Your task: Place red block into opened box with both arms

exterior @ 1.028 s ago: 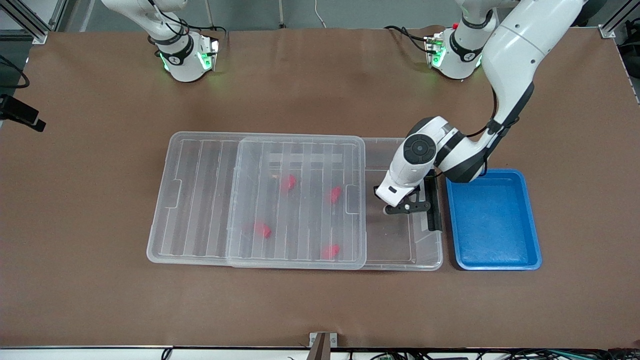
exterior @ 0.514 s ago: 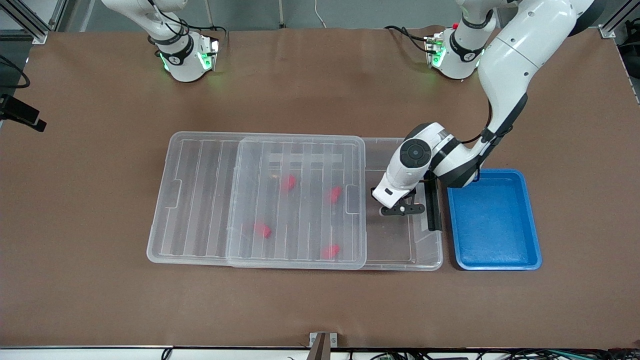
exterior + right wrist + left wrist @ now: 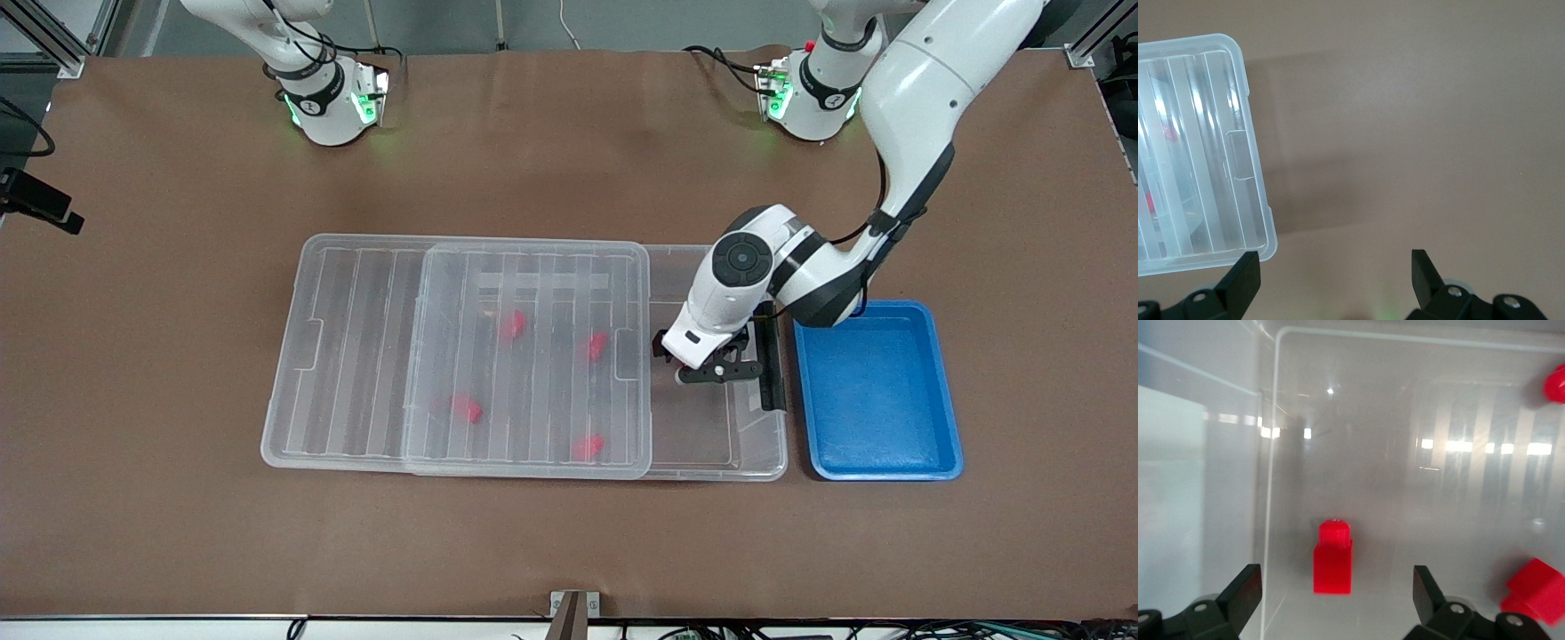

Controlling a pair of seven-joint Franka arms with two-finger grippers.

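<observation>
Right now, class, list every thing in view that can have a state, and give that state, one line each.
box: partly open, uncovered at the left arm's end
lid: slid toward the right arm's end
red block: lying on the box floor, released
other red blocks: inside the box, under the lid
blue tray: empty
left gripper: open, over the block
right gripper: open, over bare table

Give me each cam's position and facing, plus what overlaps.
Front: high across the table, facing both bases; left tool open over the box.
Left wrist: looks down into the box at a red block between its open fingers.
Right wrist: looks down at table and lid corner; open fingers show.
Shared: the lid appears in front and right wrist.
</observation>
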